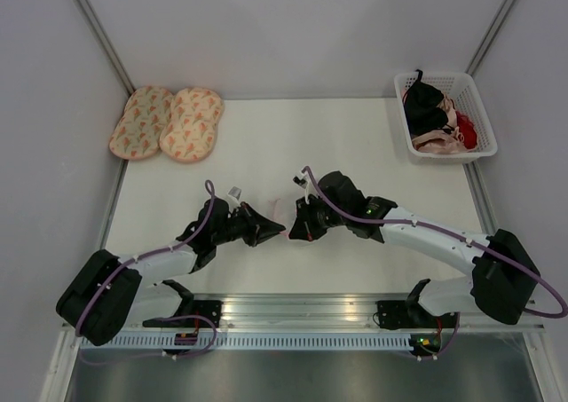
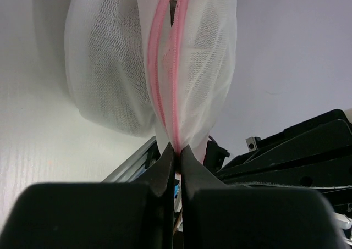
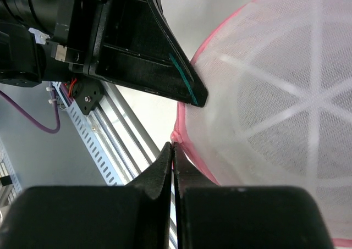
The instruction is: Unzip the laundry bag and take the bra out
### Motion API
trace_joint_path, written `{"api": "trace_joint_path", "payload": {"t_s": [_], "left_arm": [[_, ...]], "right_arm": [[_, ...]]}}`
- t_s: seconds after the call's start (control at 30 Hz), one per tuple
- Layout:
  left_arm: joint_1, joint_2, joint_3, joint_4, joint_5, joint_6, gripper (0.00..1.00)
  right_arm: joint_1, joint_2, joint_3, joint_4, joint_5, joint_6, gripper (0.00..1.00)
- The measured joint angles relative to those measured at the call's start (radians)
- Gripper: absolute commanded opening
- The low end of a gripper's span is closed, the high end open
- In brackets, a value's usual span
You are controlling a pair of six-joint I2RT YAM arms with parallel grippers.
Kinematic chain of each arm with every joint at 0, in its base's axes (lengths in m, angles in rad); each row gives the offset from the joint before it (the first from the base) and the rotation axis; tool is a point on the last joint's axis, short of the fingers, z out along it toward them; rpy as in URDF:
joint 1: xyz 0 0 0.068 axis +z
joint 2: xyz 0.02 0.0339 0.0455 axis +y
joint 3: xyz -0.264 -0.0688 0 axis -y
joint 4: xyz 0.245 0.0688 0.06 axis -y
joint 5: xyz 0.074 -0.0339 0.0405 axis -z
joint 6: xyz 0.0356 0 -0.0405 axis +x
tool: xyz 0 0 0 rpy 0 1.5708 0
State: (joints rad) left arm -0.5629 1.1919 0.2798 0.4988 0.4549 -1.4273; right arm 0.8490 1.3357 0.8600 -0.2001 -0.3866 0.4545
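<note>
The laundry bag hangs lifted between my two grippers at the table's middle, white mesh with pink trim. In the left wrist view the bag has its pink zipper running straight down into my left gripper, which is shut on the zipper seam at the bag's edge. From the right wrist the bag shows its white spoke ribs, and my right gripper is shut on the pink trim at the rim. The bra is hidden; only a dim grey shade shows through the mesh.
A white basket with black, pink and red garments stands at the back right. Two peach patterned oval pads lie at the back left. A metal rail runs along the near edge, and grey walls close in on both sides.
</note>
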Motion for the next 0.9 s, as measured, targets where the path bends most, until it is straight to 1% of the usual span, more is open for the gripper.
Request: {"api": "trace_joint_path", "payload": {"t_s": [0.2, 0.33, 0.43, 0.57, 0.67, 0.77, 0.83, 0.9], "left_arm": [[0.002, 0.003, 0.004, -0.006, -0.005, 0.013, 0.02], [0.027, -0.026, 0.041, -0.097, -0.005, 0.080, 0.02], [0.049, -0.048, 0.101, -0.197, 0.001, 0.168, 0.02], [0.063, -0.031, 0.225, -0.342, 0.046, 0.340, 0.02], [0.066, 0.051, 0.336, -0.418, 0.160, 0.490, 0.02], [0.067, 0.156, 0.426, -0.492, 0.277, 0.626, 0.02], [0.063, 0.206, 0.468, -0.562, 0.333, 0.721, 0.02], [0.055, 0.237, 0.500, -0.628, 0.367, 0.803, 0.02]], "right_arm": [[0.000, -0.002, -0.002, -0.067, 0.006, -0.035, 0.01], [0.000, 0.006, 0.003, -0.163, 0.067, -0.071, 0.01], [0.000, 0.016, 0.022, -0.264, 0.204, -0.087, 0.00], [0.001, 0.017, 0.056, -0.365, 0.428, -0.079, 0.01], [0.000, 0.021, 0.088, -0.418, 0.601, -0.066, 0.01], [-0.005, 0.050, 0.128, -0.449, 0.739, -0.059, 0.00], [-0.013, 0.080, 0.156, -0.452, 0.819, -0.062, 0.00], [-0.023, 0.103, 0.177, -0.449, 0.868, -0.066, 0.01]]}}
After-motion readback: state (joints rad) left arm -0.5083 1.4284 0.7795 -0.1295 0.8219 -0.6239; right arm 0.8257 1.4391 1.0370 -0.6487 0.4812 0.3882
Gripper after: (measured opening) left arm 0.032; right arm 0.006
